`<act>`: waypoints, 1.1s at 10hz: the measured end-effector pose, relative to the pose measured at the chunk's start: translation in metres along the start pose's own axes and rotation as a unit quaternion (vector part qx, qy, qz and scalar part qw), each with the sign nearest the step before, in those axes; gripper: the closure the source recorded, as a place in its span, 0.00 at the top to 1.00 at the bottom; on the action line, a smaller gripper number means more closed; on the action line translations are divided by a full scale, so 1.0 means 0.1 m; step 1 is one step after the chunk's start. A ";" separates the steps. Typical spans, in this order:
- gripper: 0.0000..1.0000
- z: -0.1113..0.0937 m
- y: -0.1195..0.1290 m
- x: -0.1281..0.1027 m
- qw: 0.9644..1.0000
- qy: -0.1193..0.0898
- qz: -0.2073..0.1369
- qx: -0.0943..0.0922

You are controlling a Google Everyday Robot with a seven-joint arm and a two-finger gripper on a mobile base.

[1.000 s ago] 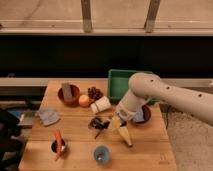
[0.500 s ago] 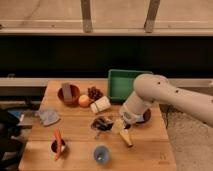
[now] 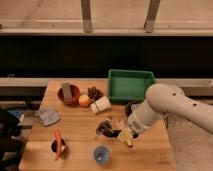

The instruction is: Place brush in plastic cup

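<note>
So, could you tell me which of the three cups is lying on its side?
The white cup beside the orange; the blue cup and black cup stand upright. The gripper is well above the table near the blue cup.

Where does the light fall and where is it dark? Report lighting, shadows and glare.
Camera view: warm, dim light lies evenly over the wooden table; the band behind it is almost black. No glare on the plastic cup. The gripper sits well above the table, its fingers a dark shape there.
</note>
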 end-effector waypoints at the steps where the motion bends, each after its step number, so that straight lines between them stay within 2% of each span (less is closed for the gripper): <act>1: 0.00 -0.03 0.00 0.11 1.000 -0.010 0.007 0.000; 6: 0.00 -0.06 -0.11 0.41 0.999 -0.043 0.032 -0.006; 11: 0.00 0.02 -0.25 0.49 0.998 -0.051 0.037 -0.023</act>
